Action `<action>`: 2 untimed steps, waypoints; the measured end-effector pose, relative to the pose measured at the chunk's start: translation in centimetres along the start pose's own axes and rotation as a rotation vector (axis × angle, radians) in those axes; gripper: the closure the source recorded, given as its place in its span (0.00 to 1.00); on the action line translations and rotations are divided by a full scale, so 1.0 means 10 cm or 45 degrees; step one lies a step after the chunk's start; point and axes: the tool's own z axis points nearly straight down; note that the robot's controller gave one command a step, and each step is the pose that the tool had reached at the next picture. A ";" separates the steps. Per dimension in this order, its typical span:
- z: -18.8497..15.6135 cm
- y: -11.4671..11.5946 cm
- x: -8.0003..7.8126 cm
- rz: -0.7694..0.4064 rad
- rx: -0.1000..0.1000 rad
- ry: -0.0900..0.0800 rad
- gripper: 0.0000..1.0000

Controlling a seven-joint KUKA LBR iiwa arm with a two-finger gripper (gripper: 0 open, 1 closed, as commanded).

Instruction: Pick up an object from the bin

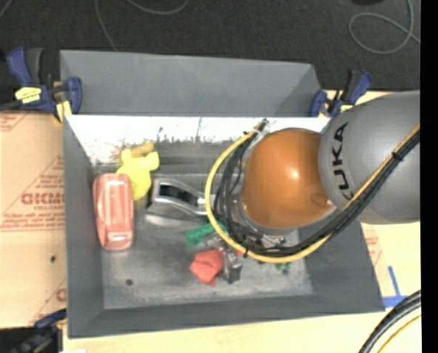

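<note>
My gripper [232,268] reaches down near the bin's front middle, mostly hidden under the orange wrist cover; one dark fingertip shows. A small red lump [204,266] lies right beside that fingertip on its left, touching or nearly touching it. A green piece [199,234] lies just behind the red lump. A silver and black tool [173,198] rests further back, left of the arm.
A pink oblong case [114,211] lies along the left side of the bin floor. A yellow toy figure [138,169] sits at the back left. A small green bit [281,265] peeks out under the arm on the right.
</note>
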 end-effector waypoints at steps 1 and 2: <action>0.00 0.00 0.00 0.001 0.000 0.000 1.00; 0.00 0.00 0.00 0.001 0.000 0.000 1.00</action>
